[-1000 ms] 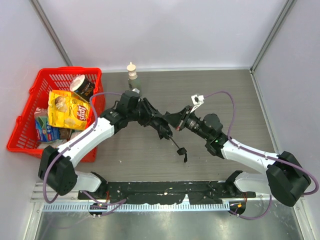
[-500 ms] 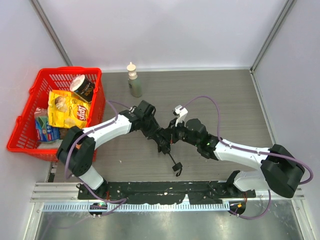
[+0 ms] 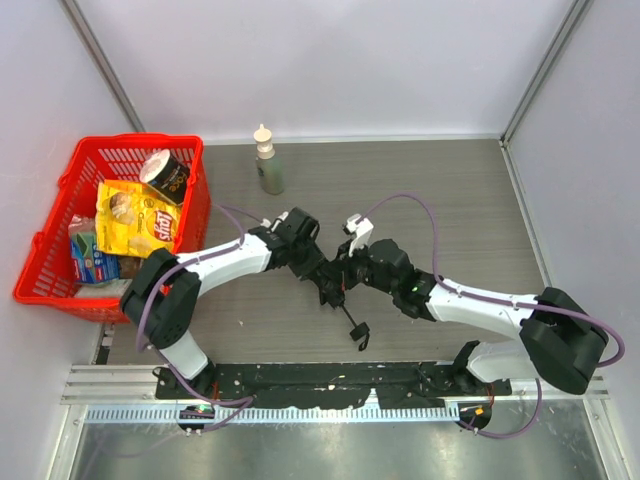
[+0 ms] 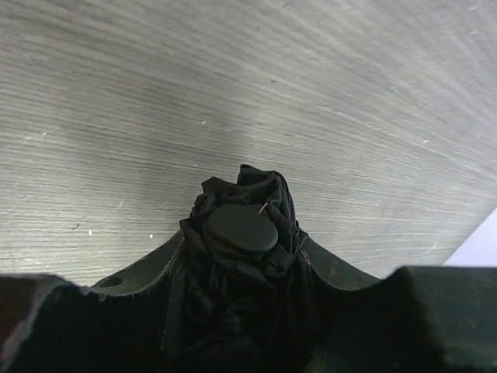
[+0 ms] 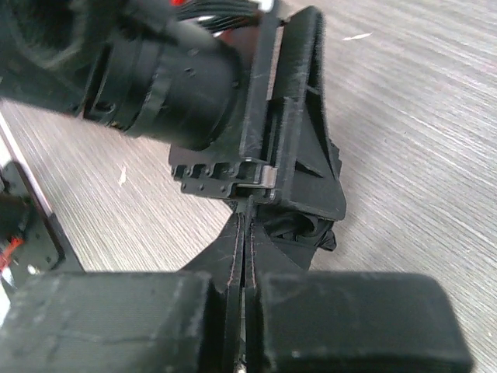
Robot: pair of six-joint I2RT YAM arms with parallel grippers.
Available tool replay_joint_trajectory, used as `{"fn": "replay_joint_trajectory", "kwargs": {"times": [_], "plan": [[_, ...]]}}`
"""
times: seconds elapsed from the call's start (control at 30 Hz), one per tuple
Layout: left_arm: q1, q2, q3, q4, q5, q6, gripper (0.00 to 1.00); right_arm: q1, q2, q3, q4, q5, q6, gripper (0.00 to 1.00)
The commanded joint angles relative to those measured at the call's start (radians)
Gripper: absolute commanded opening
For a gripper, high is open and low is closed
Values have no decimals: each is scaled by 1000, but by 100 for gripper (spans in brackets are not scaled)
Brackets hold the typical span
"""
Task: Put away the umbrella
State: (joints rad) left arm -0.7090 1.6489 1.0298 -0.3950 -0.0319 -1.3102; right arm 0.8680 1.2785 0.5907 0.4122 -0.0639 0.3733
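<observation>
While the left gripper (image 3: 324, 284) clamps the black fabric compact umbrella (image 4: 241, 230), the right gripper (image 3: 343, 273) has its fingers pressed together. Both meet over the grey wood-grain table (image 3: 450, 200).

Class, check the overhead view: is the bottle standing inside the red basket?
No, the bottle stands upright on the table, outside the red basket.

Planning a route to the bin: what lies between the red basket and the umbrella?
In the top view, only the left arm spans that stretch, from beside the red basket to the umbrella; otherwise bare tabletop.
</observation>
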Motion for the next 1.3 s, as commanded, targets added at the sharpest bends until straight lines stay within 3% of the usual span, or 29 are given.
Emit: {"fn": "replay_joint_trajectory", "kwargs": {"times": [0.0, 0.1, 0.23, 0.4, 0.77, 1.07, 1.27], "plan": [[0, 115, -30, -93, -180, 19, 0, 107, -81, 146, 398, -229, -89, 1], [3, 117, -28, -74, -191, 5, 0, 120, -44, 118, 395, -261, -109, 1], [0, 114, -59, -6, -197, -23, 0, 118, -1, 52, 474, -191, -116, 1], [-6, 77, -112, 25, -226, -69, 0, 117, -36, -46, 575, 163, -100, 1], [-14, 60, -208, 185, -220, -103, 0, 149, 77, 11, 528, 9, -4, 1], [-30, 68, -252, 252, -244, -72, 0, 134, 209, -16, 599, -120, 59, 1], [-44, 72, -323, 340, -244, -75, 0, 108, 291, 6, 562, -128, 82, 2]]}}
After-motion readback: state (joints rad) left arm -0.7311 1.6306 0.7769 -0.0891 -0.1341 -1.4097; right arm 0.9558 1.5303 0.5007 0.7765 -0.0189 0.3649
